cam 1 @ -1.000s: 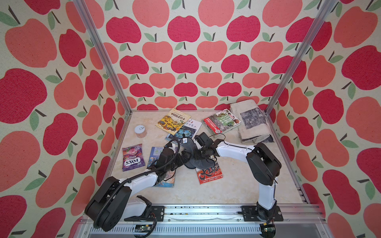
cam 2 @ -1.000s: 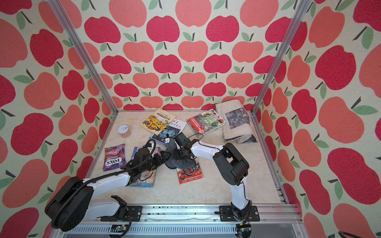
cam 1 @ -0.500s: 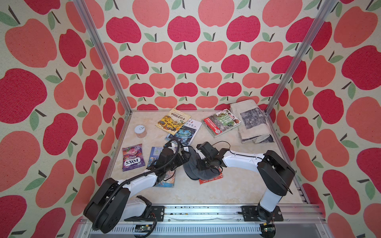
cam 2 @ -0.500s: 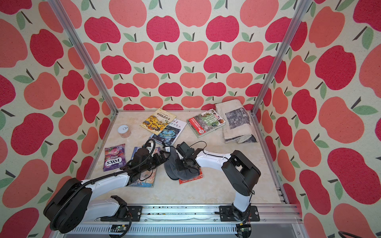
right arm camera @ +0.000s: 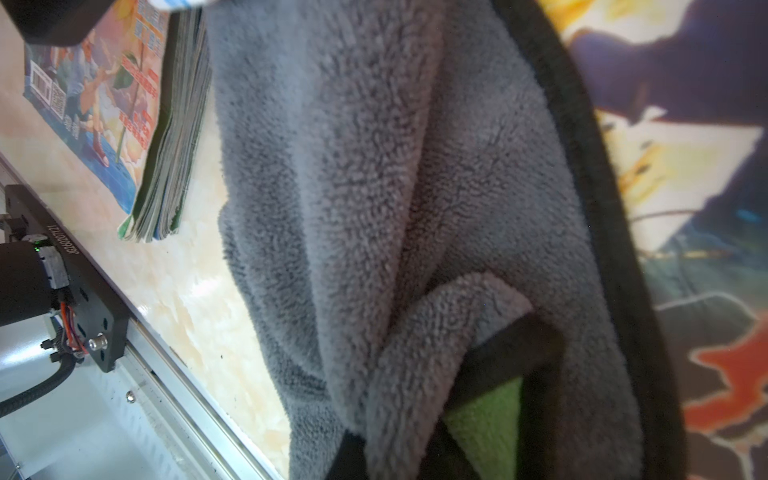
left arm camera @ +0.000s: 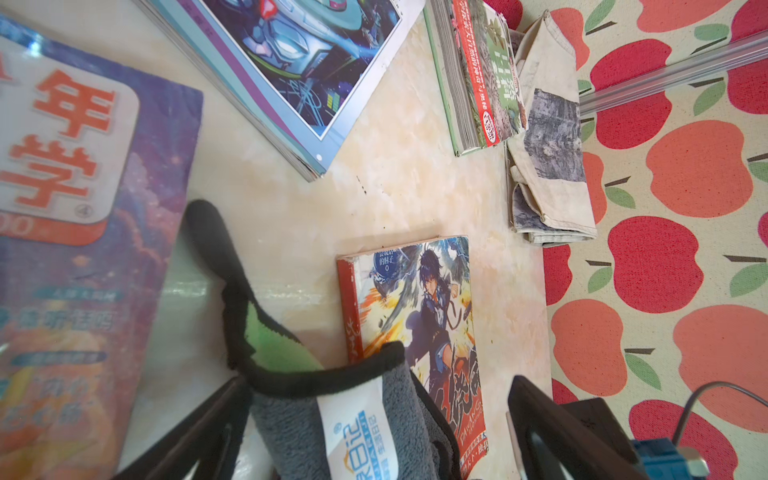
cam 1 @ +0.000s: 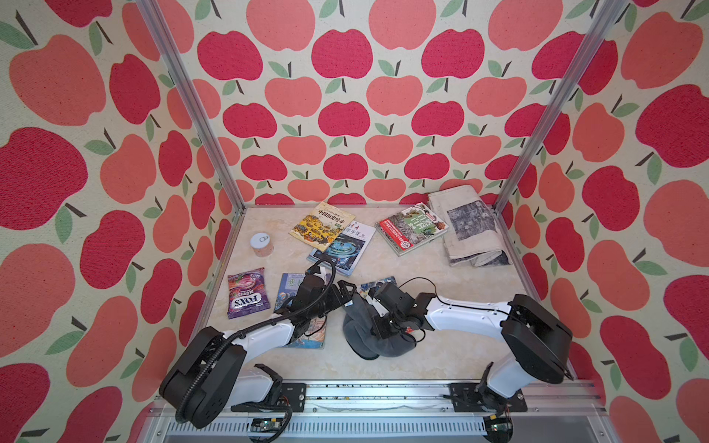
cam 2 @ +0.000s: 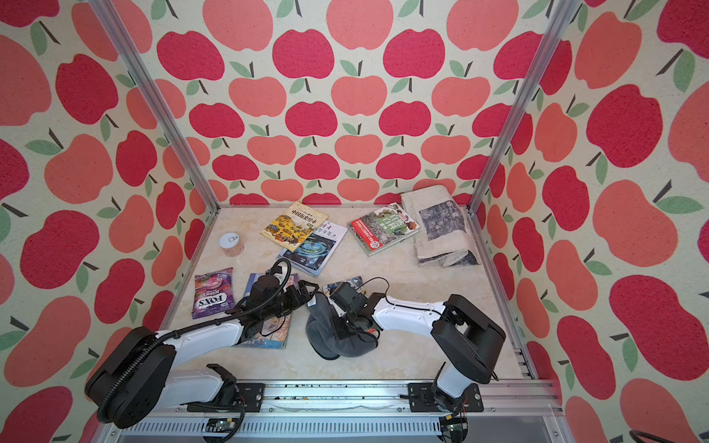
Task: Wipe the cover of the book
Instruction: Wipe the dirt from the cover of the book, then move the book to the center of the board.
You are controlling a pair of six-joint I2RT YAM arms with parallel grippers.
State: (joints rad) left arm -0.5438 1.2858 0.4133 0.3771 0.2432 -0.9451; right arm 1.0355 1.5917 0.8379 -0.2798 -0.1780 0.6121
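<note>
The book point(cam 1: 378, 285) point(cam 2: 346, 283) has a red spine and a comic-style cover point(left arm camera: 432, 307) point(right arm camera: 685, 166). It lies flat at the middle front of the table, and only its far end shows in both top views. A grey cloth point(cam 1: 368, 339) point(cam 2: 333, 341) point(right arm camera: 374, 166) with black trim is bunched over its near part. My right gripper point(cam 1: 378, 322) point(cam 2: 341, 326) is shut on the cloth and presses it down; the cloth hides its fingers. My left gripper point(cam 1: 343, 293) point(cam 2: 307, 291) point(left arm camera: 374, 386) stands open just left of the book, with the cloth's white-labelled end point(left arm camera: 353, 428) between its fingers.
A blue magazine point(cam 1: 307, 337) lies under my left arm, with a purple candy bag point(cam 1: 247, 293) and a small can point(cam 1: 261, 245) to the left. At the back are a yellow book point(cam 1: 322, 228), another magazine point(cam 1: 343, 249), a green-red book point(cam 1: 410, 230) and a folded newspaper point(cam 1: 468, 226).
My right gripper has dragged the cloth across the book from its far end toward the front rail, uncovering the far end and covering the near part. The left arm has stayed put.
</note>
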